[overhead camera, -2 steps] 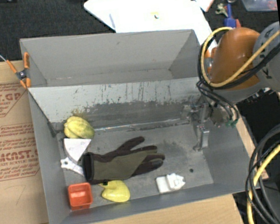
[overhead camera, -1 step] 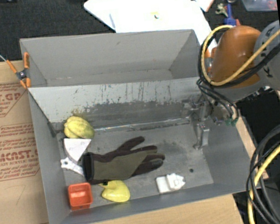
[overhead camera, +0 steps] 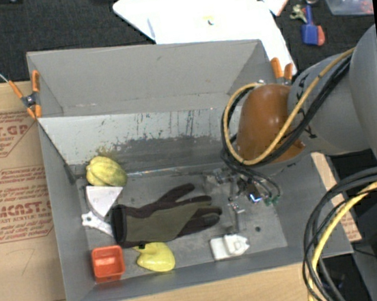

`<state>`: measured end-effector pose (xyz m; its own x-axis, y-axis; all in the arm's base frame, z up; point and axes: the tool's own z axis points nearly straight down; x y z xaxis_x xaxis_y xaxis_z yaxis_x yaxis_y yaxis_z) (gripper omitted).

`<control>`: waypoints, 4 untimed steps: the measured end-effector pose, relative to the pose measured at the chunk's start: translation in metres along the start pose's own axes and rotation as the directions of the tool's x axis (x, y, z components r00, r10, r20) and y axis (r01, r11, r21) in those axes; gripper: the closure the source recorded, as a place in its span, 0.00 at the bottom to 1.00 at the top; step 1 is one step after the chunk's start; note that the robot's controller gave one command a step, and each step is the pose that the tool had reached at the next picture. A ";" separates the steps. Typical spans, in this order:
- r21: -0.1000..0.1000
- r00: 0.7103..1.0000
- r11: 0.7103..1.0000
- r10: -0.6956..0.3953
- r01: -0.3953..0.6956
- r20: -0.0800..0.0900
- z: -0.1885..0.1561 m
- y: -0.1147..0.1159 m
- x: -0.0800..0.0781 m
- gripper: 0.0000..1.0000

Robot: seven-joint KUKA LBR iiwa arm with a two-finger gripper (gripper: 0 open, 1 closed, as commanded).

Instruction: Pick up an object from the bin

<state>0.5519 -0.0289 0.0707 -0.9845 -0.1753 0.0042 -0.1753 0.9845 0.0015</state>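
The grey metal bin has a few small things on its floor. A dark glove lies flat in the middle. It looks soft and floppy, and its long tips point to the right. At the back left sits a bumpy yellow-green toy fruit. Just below it is a white piece shaped like a triangle, touching the glove's cuff. An orange block sits in the front left corner, with a smooth yellow lump beside it. A small white blocky thing lies at the front.

The arm has a round orange-brown cover with yellow cables. The gripper hangs low, just past the glove's tips. The small white thing is near it, toward the front. I cannot tell if the gripper is open or closed.
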 end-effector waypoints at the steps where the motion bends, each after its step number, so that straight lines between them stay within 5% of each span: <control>1: 0.004 0.993 0.993 -0.115 0.115 0.011 -0.051 0.025 -0.001 0.00; 2: -0.003 0.993 0.993 -0.116 0.116 0.000 -0.028 0.077 0.005 0.00; 3: 0.007 0.951 0.951 -0.308 0.308 0.014 0.001 0.079 -0.046 0.00; 4: -0.003 0.982 0.982 -0.189 0.189 0.007 0.000 0.095 -0.044 1.00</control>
<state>0.5785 0.0725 0.0710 -0.9337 -0.3581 -0.0028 -0.3582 0.9336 0.0057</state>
